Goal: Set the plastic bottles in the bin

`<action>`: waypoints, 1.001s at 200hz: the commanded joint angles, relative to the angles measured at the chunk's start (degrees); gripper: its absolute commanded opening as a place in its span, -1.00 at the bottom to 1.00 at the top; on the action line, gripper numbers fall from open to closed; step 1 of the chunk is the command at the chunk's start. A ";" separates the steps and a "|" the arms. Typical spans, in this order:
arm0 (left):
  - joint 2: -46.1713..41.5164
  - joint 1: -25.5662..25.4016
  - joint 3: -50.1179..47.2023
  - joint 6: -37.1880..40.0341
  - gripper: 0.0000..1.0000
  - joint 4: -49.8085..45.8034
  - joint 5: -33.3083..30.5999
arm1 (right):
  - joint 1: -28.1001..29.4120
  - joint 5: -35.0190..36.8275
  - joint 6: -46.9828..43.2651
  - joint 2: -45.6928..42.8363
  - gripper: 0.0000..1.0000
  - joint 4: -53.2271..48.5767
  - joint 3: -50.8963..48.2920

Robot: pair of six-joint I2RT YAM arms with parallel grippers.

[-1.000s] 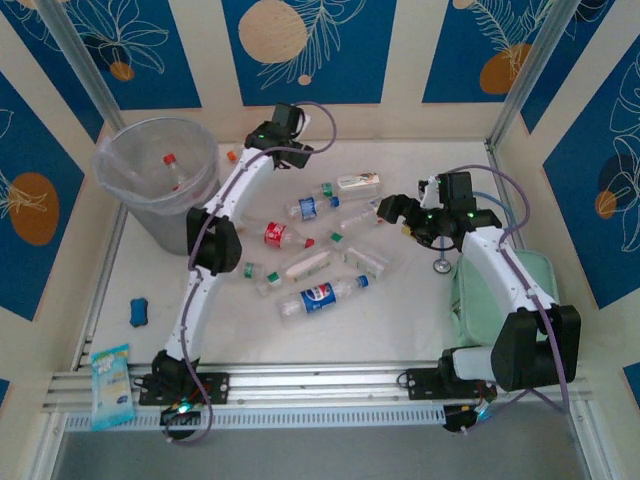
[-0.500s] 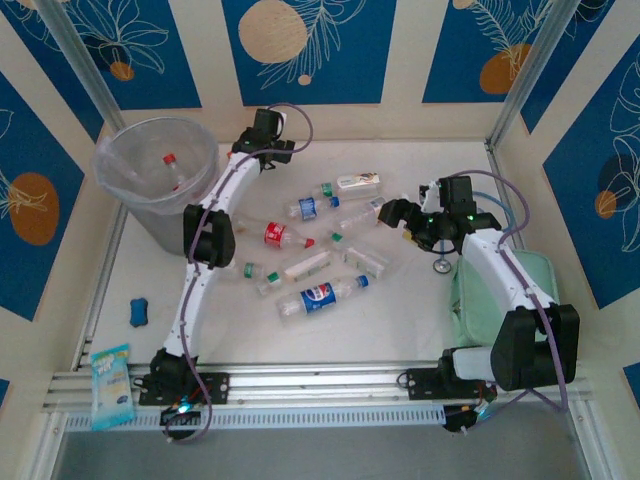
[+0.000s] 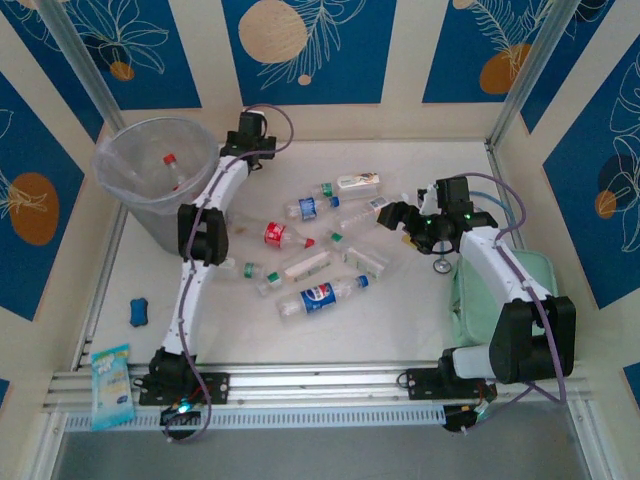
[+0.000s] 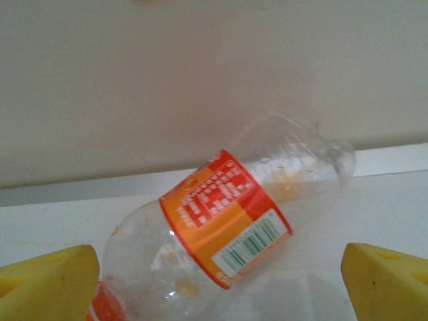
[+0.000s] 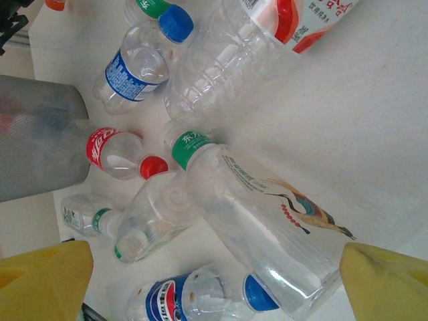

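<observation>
One bin (image 3: 128, 190) stood far left with one red-capped bottle (image 3: 171, 160) inside. Roughly ten plastic bottles (image 3: 320, 297) lay mid-desk (image 3: 400, 320). The left tool (image 4: 221, 274), released, reached beside the bin around an orange-labelled bottle (image 4: 224, 224). The right tool (image 5: 214, 281) hovered released above the cluster.

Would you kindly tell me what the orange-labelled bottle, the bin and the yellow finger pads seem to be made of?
Orange-labelled bottle: thin clear plastic, glossy; the wall behind shows through its ribbed body.
Bin: apparently translucent grey-white plastic; its side looks cloudy rather than opaque, with what seems to be a clear film liner over the rim.
Yellow finger pads: matte, perhaps foam or rubber; the look leaves it open.
</observation>
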 commanded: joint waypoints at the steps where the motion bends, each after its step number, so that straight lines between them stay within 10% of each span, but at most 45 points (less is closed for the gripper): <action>1: 2.25 2.02 2.01 -3.16 0.86 1.85 0.56 | 0.32 0.16 -0.70 0.15 0.91 -2.54 -0.08; 114: 3.72 5.44 5.19 -12.64 0.82 -8.42 19.45 | 3.09 2.09 1.05 0.17 0.90 -3.72 1.24; 200: 2.10 4.51 2.10 -12.61 0.10 -7.09 18.19 | 4.03 3.12 1.41 -1.06 0.90 -4.27 0.94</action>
